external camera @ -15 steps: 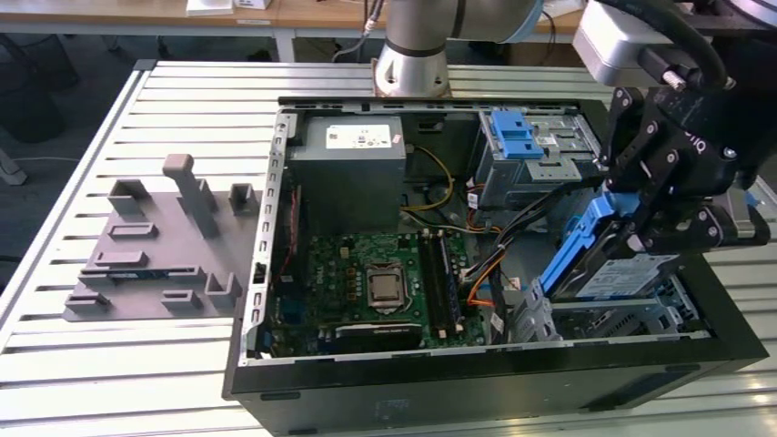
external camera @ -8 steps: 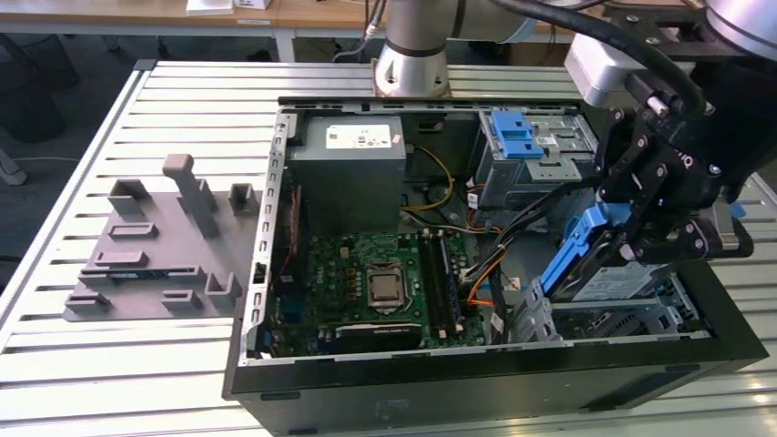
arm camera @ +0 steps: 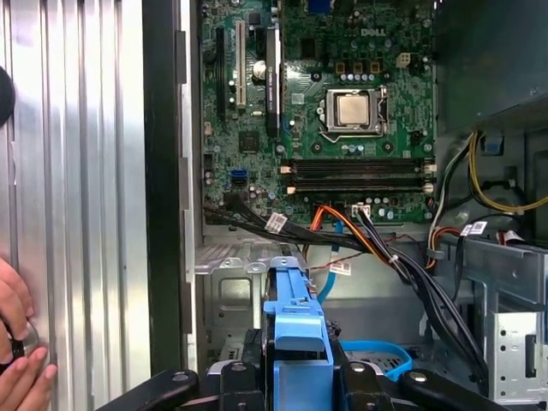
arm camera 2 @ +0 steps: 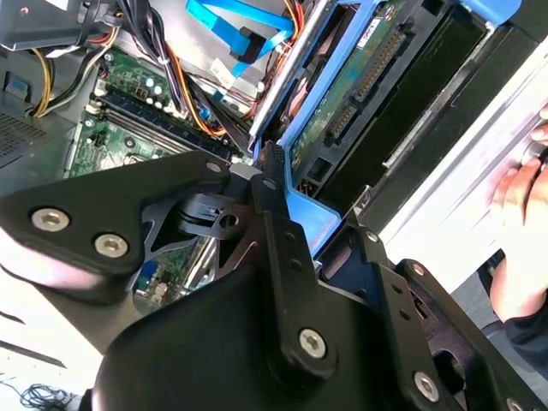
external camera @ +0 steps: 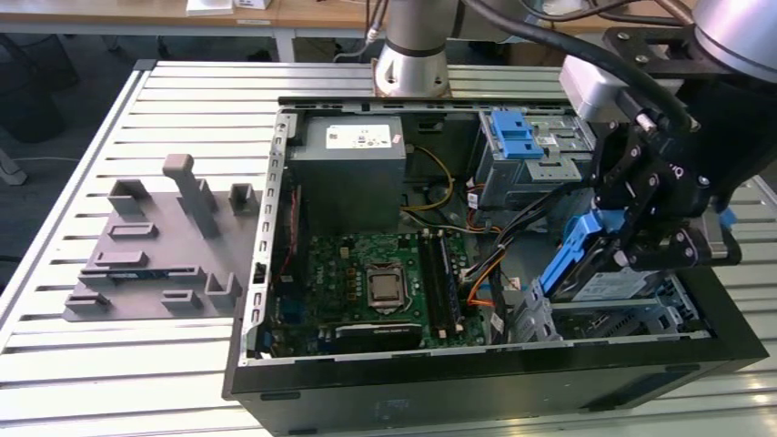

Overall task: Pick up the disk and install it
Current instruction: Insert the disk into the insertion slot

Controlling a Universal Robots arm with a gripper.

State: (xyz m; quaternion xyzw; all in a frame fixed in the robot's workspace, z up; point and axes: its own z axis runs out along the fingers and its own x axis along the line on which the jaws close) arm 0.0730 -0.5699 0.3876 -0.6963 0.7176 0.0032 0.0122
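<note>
The claw (external camera: 646, 244) is closed on the disk (external camera: 603, 285) by its blue rails, holding it tilted just above the drive bay (external camera: 613, 320) of the open computer case (external camera: 486, 387) on the bench (external camera: 146, 364) – a person's hand (arm camera: 17, 338) rests beside the case

We see a silver-grey tubular arm (external camera: 413, 41) trailed by thick black cables (external camera: 534, 36), a pale grey box (external camera: 598, 91) at its wrist, and a black gripper (external camera: 643, 246) of flat linkage plates (arm camera 2: 94, 201) studded with round silver screws (arm camera 2: 111, 246).
</note>
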